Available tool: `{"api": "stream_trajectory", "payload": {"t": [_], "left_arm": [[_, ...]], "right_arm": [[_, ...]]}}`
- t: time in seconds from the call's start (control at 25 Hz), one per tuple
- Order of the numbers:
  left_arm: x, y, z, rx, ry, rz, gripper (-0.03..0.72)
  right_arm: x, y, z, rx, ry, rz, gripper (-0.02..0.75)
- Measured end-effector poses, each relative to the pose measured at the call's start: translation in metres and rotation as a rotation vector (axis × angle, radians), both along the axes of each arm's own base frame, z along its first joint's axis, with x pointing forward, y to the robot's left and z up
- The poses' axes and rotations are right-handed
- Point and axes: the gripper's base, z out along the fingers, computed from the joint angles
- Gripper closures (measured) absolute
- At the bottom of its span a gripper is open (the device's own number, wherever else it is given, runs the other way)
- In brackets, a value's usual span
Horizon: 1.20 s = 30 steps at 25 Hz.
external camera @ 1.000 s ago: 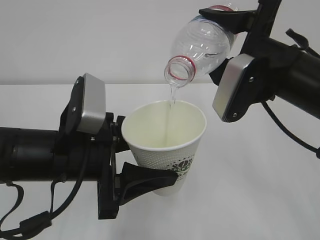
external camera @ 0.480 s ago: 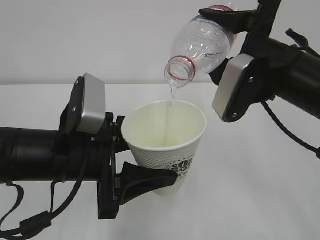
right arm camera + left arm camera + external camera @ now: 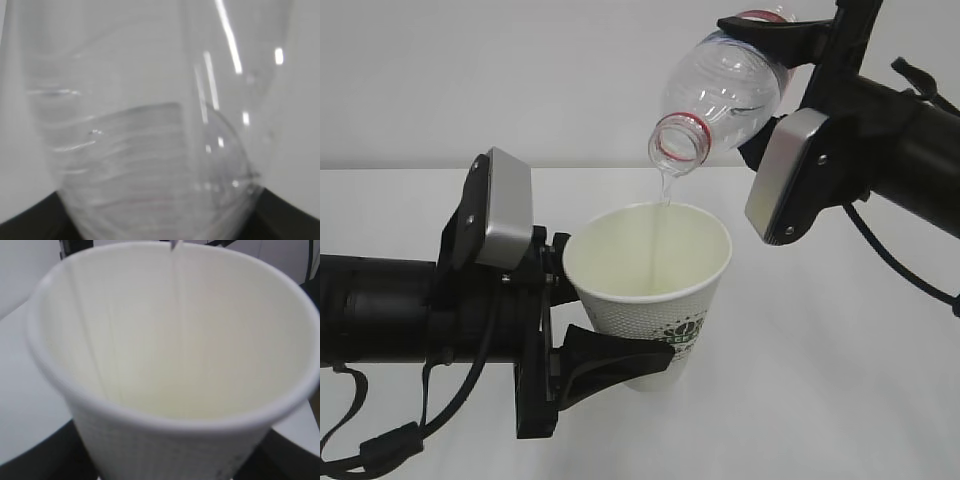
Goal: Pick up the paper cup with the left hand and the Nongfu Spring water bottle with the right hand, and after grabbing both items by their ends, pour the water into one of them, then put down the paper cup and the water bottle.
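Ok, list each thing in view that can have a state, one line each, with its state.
paper cup: upright, open-topped, gripped low on its wall, taking in water.
Nongfu Spring water bottle: uncapped, tipped mouth-down above the cup, pouring.
water: thin stream falling from the bottle mouth into the cup.
left hand: closed on the paper cup.
right hand: closed on the bottle's body, away from its mouth.

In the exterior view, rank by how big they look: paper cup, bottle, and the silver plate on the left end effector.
1. Paper cup, clearly the largest.
2. Bottle, though its base is partly hidden by the right end effector's fingers, so it is under-shown.
3. Silver plate, smallest.
The cup may gain from sitting nearer the camera.
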Motion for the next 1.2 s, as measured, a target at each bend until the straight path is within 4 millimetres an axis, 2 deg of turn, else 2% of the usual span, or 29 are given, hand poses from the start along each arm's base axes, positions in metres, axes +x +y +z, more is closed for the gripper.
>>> {"api": "stream_trajectory", "payload": {"t": [1.2], "left_arm": [[0.0002, 0.0001, -0.0004, 0.004, 0.000, 0.003, 0.188]], "right_arm": [[-0.0007, 0.0003, 0.0023, -0.008, -0.042, 0.003, 0.268]]}}
